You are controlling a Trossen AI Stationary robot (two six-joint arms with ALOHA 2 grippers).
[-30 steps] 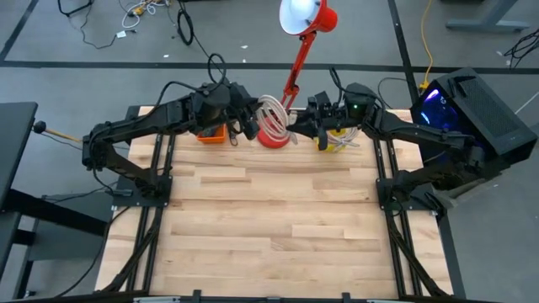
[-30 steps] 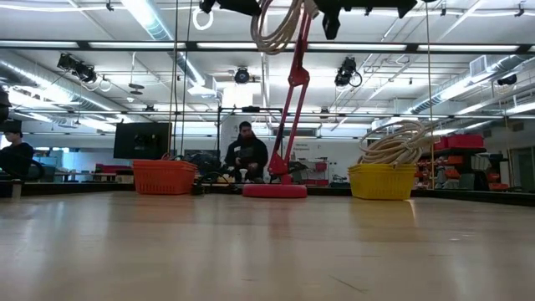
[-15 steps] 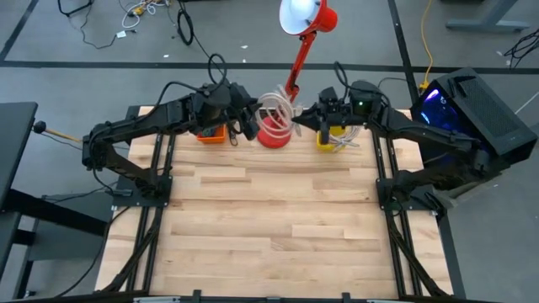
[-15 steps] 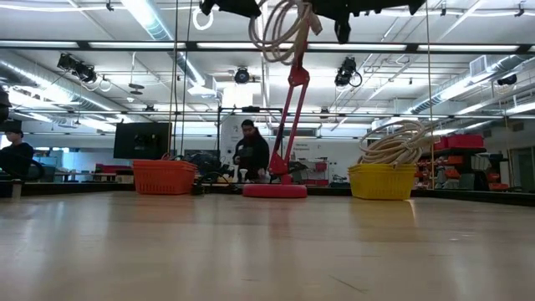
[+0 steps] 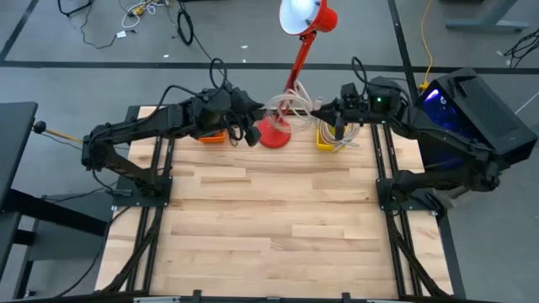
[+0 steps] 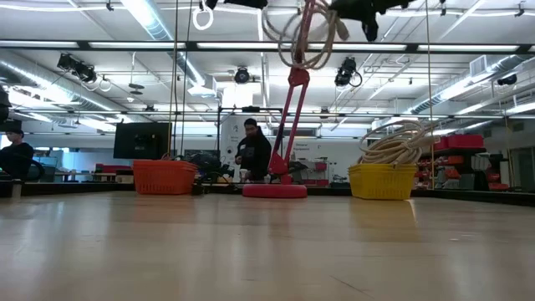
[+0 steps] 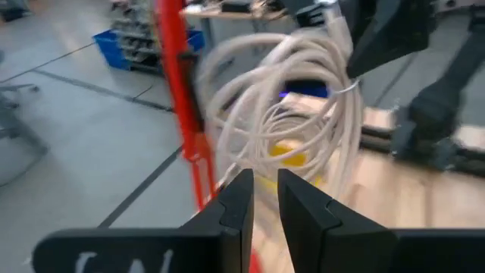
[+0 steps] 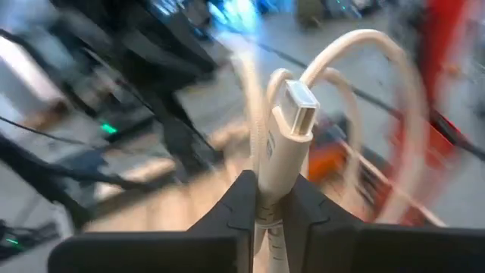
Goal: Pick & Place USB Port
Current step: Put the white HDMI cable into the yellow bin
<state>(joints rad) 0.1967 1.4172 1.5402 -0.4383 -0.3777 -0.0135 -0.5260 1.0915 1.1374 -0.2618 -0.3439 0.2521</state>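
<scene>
White cable (image 5: pixel 289 105), red lamp (image 5: pixel 296 59), seemingly yellow basket (image 6: pixel 382 181).

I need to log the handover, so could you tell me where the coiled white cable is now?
The white cable hangs in the right gripper, held up over the lamp base, between both arms.

White USB cable (image 5: pixel 288 107), coiled in loops, is held up in air above counter's far edge, near yellow basket (image 5: pixel 330 137). Plug end (image 8: pixel 297 108) is clamped btwn right gripper (image 8: pixel 267 199) fingers.
</scene>
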